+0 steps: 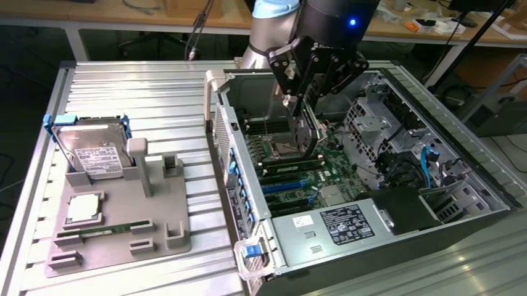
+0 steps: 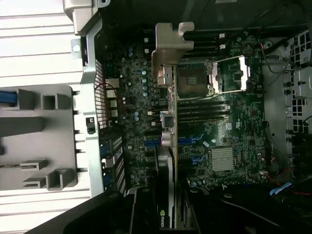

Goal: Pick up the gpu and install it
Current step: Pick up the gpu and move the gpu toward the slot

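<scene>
So the black robot pincer (image 1: pixel 303 98) was clamped on the top edge of the thin flat gpu card with the pale metal end bracket (image 1: pixel 311 132). It held the card edge-down inside the open black-and-silver computer case (image 1: pixel 216 86). The card hung right over the green motherboard (image 1: pixel 288 179), near the square silver CPU socket (image 1: pixel 278 147). Couldn't tell if its bottom edge was touching a slot or just above one. From the wrist view the gpu card (image 2: pixel 166 146) ran edge-on across the board.

Also in the case was a grey power supply with a black label (image 1: pixel 342 225).

Over on the ribbed aluminium table (image 1: pixel 123 86), the grey plastic parts tray (image 1: pixel 123 240) had a silver hard drive with a white label (image 1: pixel 92 151) standing in it. A square silver processor chip (image 1: pixel 83 209) and a narrow green memory stick (image 1: pixel 103 230) sat there too.
</scene>
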Controlling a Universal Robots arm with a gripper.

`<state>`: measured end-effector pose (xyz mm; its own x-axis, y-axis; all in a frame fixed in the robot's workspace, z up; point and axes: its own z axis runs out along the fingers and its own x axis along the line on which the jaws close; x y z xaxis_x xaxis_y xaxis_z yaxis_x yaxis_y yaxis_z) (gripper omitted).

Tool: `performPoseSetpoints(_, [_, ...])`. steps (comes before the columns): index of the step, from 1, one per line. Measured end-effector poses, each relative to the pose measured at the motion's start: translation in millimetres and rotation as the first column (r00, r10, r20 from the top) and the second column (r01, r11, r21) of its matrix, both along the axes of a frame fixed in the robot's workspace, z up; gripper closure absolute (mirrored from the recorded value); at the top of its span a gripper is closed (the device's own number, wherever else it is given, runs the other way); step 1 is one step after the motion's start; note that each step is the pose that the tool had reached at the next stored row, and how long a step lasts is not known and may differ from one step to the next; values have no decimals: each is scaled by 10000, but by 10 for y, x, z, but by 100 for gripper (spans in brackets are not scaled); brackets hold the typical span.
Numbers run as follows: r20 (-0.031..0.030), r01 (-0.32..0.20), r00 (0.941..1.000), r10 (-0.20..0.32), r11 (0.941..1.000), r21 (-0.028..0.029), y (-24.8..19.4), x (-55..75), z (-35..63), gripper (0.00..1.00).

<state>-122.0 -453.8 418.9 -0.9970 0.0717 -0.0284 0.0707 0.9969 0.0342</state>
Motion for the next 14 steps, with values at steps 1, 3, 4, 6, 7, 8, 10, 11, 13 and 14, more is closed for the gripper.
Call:
performPoseSetpoints(1, [0, 0, 10000, 0, 10000, 0, 0, 9, 0, 73])
performPoseSetpoints(3, [1, 0, 10000, 0, 10000, 0, 0, 29, 0, 73])
performPoseSetpoints(4, [0, 0, 10000, 0, 10000, 0, 0, 39, 0, 73])
performPoseSetpoints(6, [1, 0, 10000, 0, 10000, 1, 0, 61, 0, 73])
performPoseSetpoints(7, [0, 1, 10000, -1, 10000, 1, 0, 75, 0, 73])
performPoseSetpoints(8, [0, 1, 10000, -1, 10000, 0, 0, 88, 0, 73])
performPoseSetpoints(10, [0, 0, 10000, 0, 10000, 0, 0, 130, 0, 73])
performPoseSetpoints(11, [0, 0, 10000, 0, 10000, 0, 0, 141, 0, 73])
performPoseSetpoints(13, [0, 0, 10000, 0, 10000, 0, 0, 165, 0, 73])
performPoseSetpoints(14, [1, 0, 10000, 0, 10000, 1, 0, 176, 0, 73])
